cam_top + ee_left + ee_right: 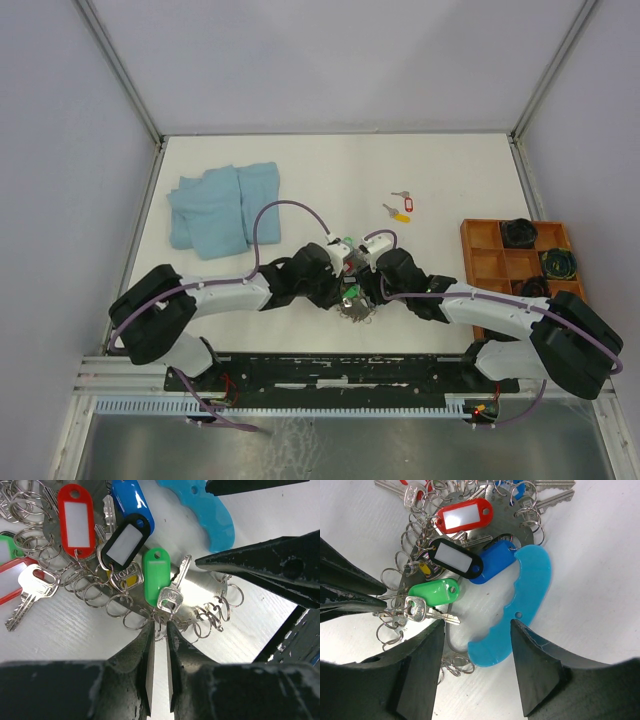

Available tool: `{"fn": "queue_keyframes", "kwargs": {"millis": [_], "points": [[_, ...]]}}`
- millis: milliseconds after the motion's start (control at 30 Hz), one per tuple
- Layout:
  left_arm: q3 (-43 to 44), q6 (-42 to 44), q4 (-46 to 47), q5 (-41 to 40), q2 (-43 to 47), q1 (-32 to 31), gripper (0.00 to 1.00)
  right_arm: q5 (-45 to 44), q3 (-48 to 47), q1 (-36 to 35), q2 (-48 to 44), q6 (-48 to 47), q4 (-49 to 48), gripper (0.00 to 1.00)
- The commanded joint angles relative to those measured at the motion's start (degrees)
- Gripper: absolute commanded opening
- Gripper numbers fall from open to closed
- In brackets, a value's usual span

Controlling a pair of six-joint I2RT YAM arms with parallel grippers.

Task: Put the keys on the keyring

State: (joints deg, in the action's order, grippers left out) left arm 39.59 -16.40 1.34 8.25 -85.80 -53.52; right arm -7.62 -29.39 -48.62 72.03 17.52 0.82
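Two loose keys (pixel 400 213) lie on the tabletop (pixel 300 170), well apart from the keyring bundle (pixel 355 303) where both arms meet. Left wrist: the left pincer (pixel 160 628) is nipped onto a small split ring (pixel 160 619) carrying the green-tagged key (pixel 169 599). Right wrist: the right pincer (pixel 477 625) gapes over the light-blue handle beside that key; threading seems underway, needing fine prising next.

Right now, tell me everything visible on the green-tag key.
Silver metal key, squarish head, notched blade, lying flat on the metal ring plate beside its oblong green plastic tag; head meets the tag's plain end among small split rings. The left claw appears to pinch one ring there.
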Motion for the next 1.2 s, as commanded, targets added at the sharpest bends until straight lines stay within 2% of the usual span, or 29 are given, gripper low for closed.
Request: {"fn": "queue_keyframes", "kwargs": {"millis": [0, 267, 533, 933, 1167], "points": [[2.6, -0.1, 0.1, -0.9, -0.9, -0.4, 0.21, -0.7, 0.0, 0.2, -1.3, -0.6, -2.1, 0.63], [3.0, 0.1, -1.0, -0.9, -1.3, -0.7, 0.20, -0.4, 0.1, 0.2, -1.3, -0.7, -2.0, 0.63], [3.6, 0.3, -1.6, -1.7, -2.5, -1.2, 0.25, -0.2, 0.1, 0.2, -1.3, -0.8, -1.9, 0.63], [4.3, 0.4, -1.9, -3.8, -3.4, -1.2, 0.18, 0.6, 0.2, 0.2, -1.5, -0.9, -2.0, 0.63], [4.4, 0.4, -1.7, -2.7, -5.0, -1.2, 0.19, 1.2, 0.2, 0.2, -1.7, -1.0, -2.1, 0.66]]}}
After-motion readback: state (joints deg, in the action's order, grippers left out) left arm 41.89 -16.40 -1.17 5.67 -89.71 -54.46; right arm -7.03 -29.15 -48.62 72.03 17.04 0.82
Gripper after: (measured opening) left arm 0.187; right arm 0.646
